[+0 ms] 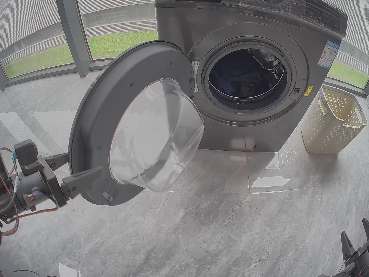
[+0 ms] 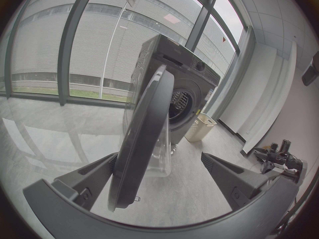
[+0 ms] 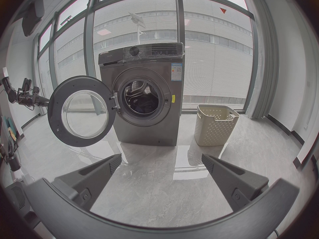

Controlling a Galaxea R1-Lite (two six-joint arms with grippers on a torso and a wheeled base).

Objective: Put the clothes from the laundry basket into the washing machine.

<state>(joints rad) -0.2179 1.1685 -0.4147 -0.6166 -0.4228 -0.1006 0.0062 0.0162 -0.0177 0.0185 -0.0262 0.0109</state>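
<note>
Seemingly the loading is close to done. From the head view, the washing machine (image 1: 246,135) stands with its door (image 1: 111,97) swung wide toward the robot's left, and dark clothes (image 1: 242,79) lie inside the drum; the cream laundry basket (image 1: 326,135) sits on the floor (image 1: 230,220) just beside the machine on the robot's right, with no garment visible in it, though its bottom is hidden. The left claw (image 1: 85,162) hangs at the door's outer edge with its fingers apart; the right claw (image 1: 353,227) is low at the robot's right, well apart from everything, its fingers spread too.

From the left wrist view, the door (image 2: 143,126) shows edge-on, its rim passing between the open fingers of the left claw (image 2: 159,154) and lying close against one of them; whether it touches I cannot tell.

From the right wrist view, the right claw (image 3: 160,155) is spread and holds nothing; the clothes (image 3: 144,103) are heaped low in the drum and the basket (image 3: 214,130) stands alone.

The likely next move is swinging the door shut. Several things could go wrong: the rim sits off-centre in the claw, so a pinch or push may slip off the smooth curved edge; a push too near the hinge side would hardly turn it; cloth creeping over the drum lip would stop the latch; a hidden garment could stay in the basket.
</note>
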